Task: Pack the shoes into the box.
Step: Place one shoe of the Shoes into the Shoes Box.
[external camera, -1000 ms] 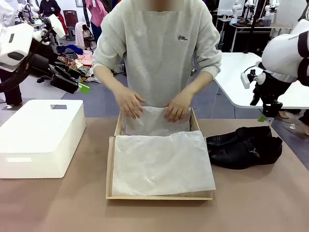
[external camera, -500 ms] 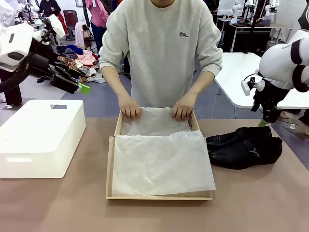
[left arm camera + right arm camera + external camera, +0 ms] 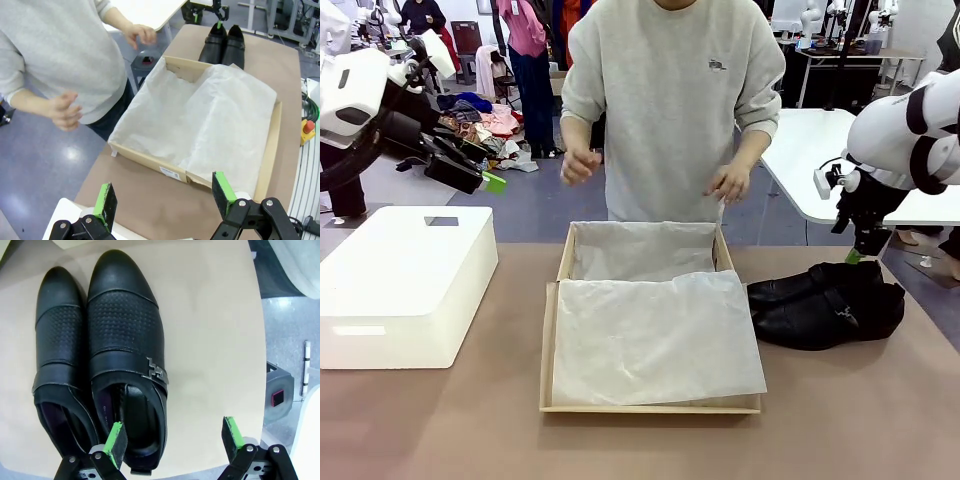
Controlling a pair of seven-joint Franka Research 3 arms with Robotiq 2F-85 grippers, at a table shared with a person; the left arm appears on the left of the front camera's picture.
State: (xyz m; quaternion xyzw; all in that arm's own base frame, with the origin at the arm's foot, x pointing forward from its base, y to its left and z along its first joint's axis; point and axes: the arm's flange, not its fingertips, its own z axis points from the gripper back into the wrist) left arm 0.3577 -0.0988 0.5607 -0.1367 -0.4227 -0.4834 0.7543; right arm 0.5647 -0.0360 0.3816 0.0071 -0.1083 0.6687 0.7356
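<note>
The tan cardboard box (image 3: 550, 350) lies open mid-table, lined with white tissue paper (image 3: 655, 335); the left wrist view looks down on the box (image 3: 272, 145). The pair of black shoes (image 3: 825, 303) lies side by side on the table just right of the box, also seen as shoes (image 3: 224, 44) and close up as shoes (image 3: 102, 355). My right gripper (image 3: 855, 250) hangs open just above the shoes' heel end; its green pads (image 3: 116, 442) straddle the heel of one shoe without touching. My left gripper (image 3: 480, 175) is open, high at the left, empty. The person's hands (image 3: 730, 182) are raised off the box.
A large white plastic block (image 3: 405, 280) stands on the table's left side. A person in a grey sweater (image 3: 665, 100) stands at the far edge behind the box. A white table (image 3: 820, 160) is at back right. Bare table lies in front of the box.
The person has lifted both hands off the tissue paper and straightened up. My right gripper has come down slightly toward the shoes. The left arm has not moved.
</note>
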